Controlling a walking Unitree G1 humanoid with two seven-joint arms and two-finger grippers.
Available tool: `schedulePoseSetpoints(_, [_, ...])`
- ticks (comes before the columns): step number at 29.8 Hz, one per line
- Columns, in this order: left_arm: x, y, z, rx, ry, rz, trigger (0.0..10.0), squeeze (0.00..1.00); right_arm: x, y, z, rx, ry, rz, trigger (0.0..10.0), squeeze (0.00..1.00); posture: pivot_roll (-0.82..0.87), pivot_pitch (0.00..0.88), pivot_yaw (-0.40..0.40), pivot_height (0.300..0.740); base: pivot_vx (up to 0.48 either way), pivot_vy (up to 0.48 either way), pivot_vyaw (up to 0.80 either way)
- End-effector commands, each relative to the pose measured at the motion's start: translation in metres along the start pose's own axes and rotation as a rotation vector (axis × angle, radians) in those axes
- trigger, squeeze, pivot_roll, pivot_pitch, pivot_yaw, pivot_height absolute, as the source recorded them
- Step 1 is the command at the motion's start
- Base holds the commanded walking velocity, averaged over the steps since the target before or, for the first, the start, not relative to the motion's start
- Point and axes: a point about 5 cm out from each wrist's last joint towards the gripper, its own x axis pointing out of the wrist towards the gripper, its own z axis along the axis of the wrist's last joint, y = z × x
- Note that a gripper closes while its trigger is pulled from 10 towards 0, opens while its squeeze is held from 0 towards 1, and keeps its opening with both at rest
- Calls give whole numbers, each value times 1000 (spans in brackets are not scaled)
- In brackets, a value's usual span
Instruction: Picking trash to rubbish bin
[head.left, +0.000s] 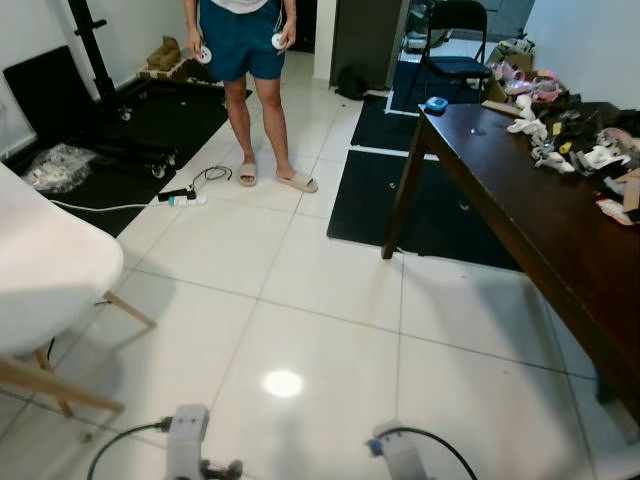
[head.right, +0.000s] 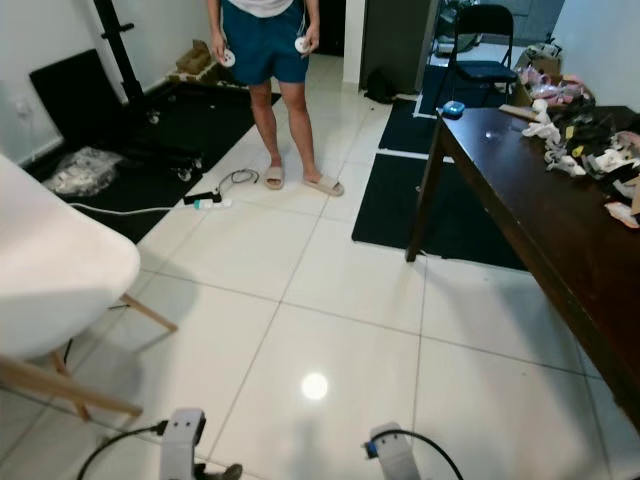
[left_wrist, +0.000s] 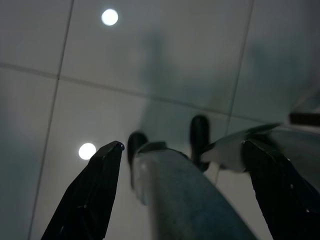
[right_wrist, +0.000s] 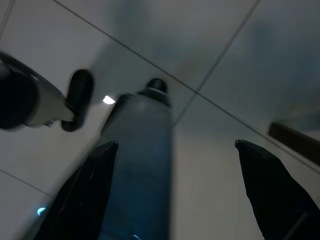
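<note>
Mostly white tiled floor (head.left: 300, 300), glossy, with a ceiling light reflected near the bottom. Dark wooden counter (head.left: 540, 220) runs along the right side, its far end piled with clutter (head.left: 580, 140): crumpled white bits, packaging, pinkish items; a small blue object (head.left: 436, 104) sits on the far-left corner. Which of this is the trash, cannot tell, and the rubbish bin cannot be made out. White chair (head.left: 50, 270) with wooden legs fills the left edge. Black mats (head.left: 430, 200) lie under and beyond the counter, another black mat at the far left with a clear plastic bag (head.left: 60, 165) on it. Person (head.left: 245, 60) in blue shorts and sandals stands at the far side, holding a white round controller in each hand. Black folding chair (head.left: 455, 45) stands behind. White power strip with cable (head.left: 185, 197) lies on the floor near the person's feet. Left hand (left_wrist: 182, 150) hangs low over the tiles, fingers spread wide, holding nothing. Right hand (right_wrist: 175, 145) likewise, wide apart and empty.
</note>
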Motion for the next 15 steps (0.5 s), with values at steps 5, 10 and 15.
schedulePoseSetpoints(5, [-1,-1,-7,-7,22,-1,10000,0,-1,-2,-9,-5,53,2,10000,0,126,50,-17,740,261,0,-800])
schedulePoseSetpoints(10, [0,-1,-6,-24,9,0,10000,0,-1,-6,-7,-22,49,-2,10000,0,137,53,-29,740,260,0,-800])
schedulePoseSetpoints(15, [-1,0,-6,-39,3,8,10000,0,-2,-6,-12,-38,57,1,10000,0,153,60,-41,740,261,0,-98])
